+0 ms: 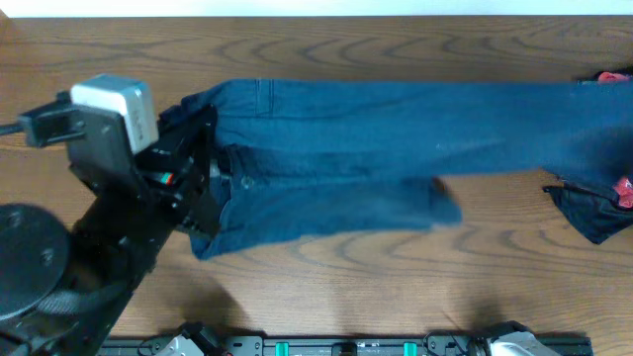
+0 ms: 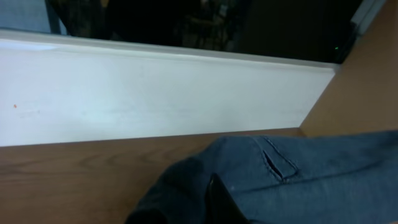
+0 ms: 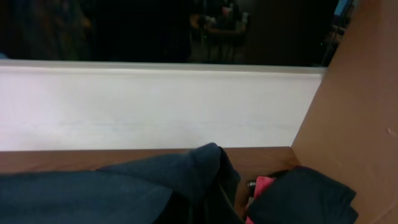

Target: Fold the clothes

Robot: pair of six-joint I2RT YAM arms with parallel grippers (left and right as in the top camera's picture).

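Left arm (image 1: 99, 173), black with a white camera block (image 1: 117, 104) on the wrist, reaches in from the desk's (image 1: 396, 287) front-left corner and angles toward the middle. The left jaws are clamped on the left end of the clothes (image 1: 396, 129). The clothes are one blue denim-looking garment stretched lengthwise across the far half of the desk, from the left arm to the right edge. The upper band runs the whole way. A lower flap (image 1: 326, 213) stops about mid-desk.

Only the overhead view gives this full spread, plus coloured wires (image 1: 168, 180) on the arm, and the arm's markings are too blurred to read. The left wrist view adds a belt loop (image 2: 280, 165) on the cloth and one dark finger (image 2: 219, 199) buried in the fabric. Behind is the white board (image 2: 155, 93) along the desk's far edge.

At the right edge, near the front of the garment, sits a separate dark cloth (image 1: 588, 213) with a pink patch (image 1: 623, 188). The right wrist view shows that patch closer (image 3: 261, 186). It also shows the clothes peaking up right in front of the lens (image 3: 208, 158) and a brown side panel (image 3: 348, 112). The right jaws are together with the fabric bunched at them. The fingers are hidden under the cloth, and the right arm can't be made out in the overhead view.
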